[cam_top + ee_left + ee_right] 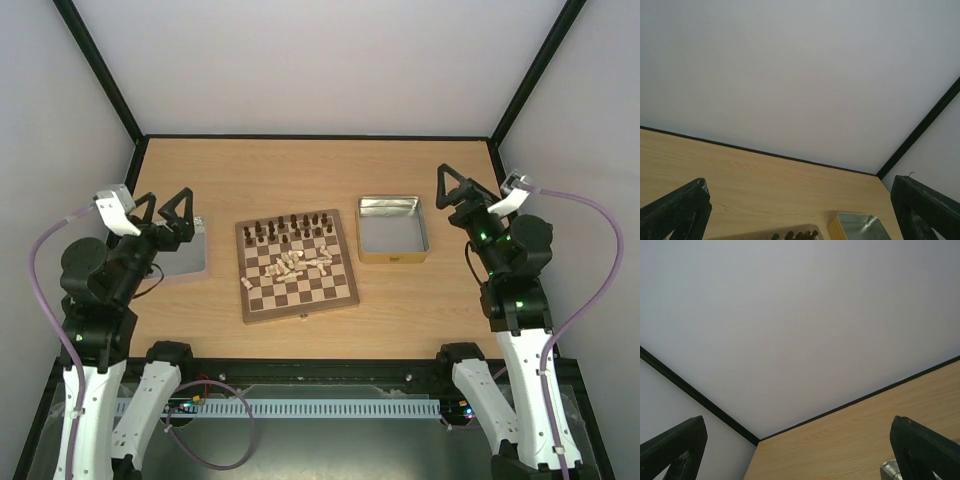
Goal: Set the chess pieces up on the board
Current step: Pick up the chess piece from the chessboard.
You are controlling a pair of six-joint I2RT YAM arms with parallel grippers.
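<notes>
Left pincer (163, 204) and right pincer (466, 190) gape wide; tin (392, 256) beside board (320, 291) shows bare metal.

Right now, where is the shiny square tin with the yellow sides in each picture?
Top external: the tin sits just right of the board.
Left wrist: at the bottom edge, right of middle.
Right wrist: only a shiny sliver at the bottom right, probably its corner.
Shared landmark: the black strip edging the table.
</notes>
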